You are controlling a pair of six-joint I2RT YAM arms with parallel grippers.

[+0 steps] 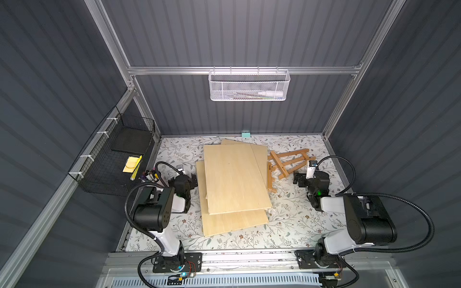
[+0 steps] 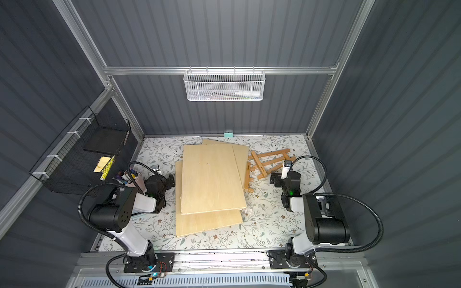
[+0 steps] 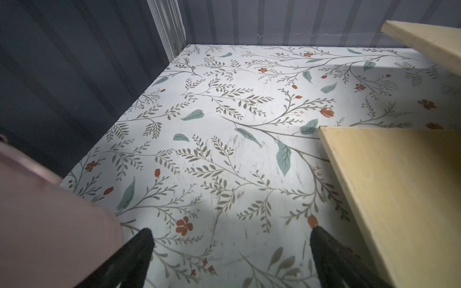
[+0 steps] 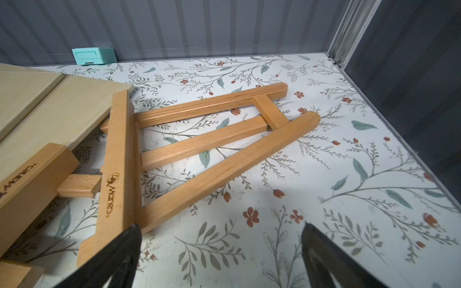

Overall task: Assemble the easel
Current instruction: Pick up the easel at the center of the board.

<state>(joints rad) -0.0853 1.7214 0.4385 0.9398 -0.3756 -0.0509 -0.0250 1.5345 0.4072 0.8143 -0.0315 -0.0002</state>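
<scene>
Floral table [image 1: 299, 224] | 3 plywood boards [image 1: 234, 179] | 2 logo-stamped easel bars [image 4: 117, 174] | left pincer [image 3: 232, 234] spread | right pincer [image 4: 222, 232] spread

Stereo overhead, wrist cams (low, fwd)

- The easel [image 1: 290, 159] [image 2: 270, 159] [image 4: 204, 147] was a small frame of orange-brown wood, lying flat on the flowered table [image 4: 324, 154], right of the boards [image 1: 234, 179] and towards the back.
- Its two outer legs [image 4: 224, 169] spread from a short crosspiece [image 4: 269, 112] at the narrow end, with a middle rail [image 4: 199, 142] between them.
- A flat bar with a burnt-in logo [image 4: 117, 174] lay across the wide end, its far tip just beside a board corner.
- A second easel [image 1: 270, 179] [image 2: 247, 180] [image 4: 30, 184], same wood and logo, lay along the right edge of the boards; whether it rested on them was unclear.
</scene>
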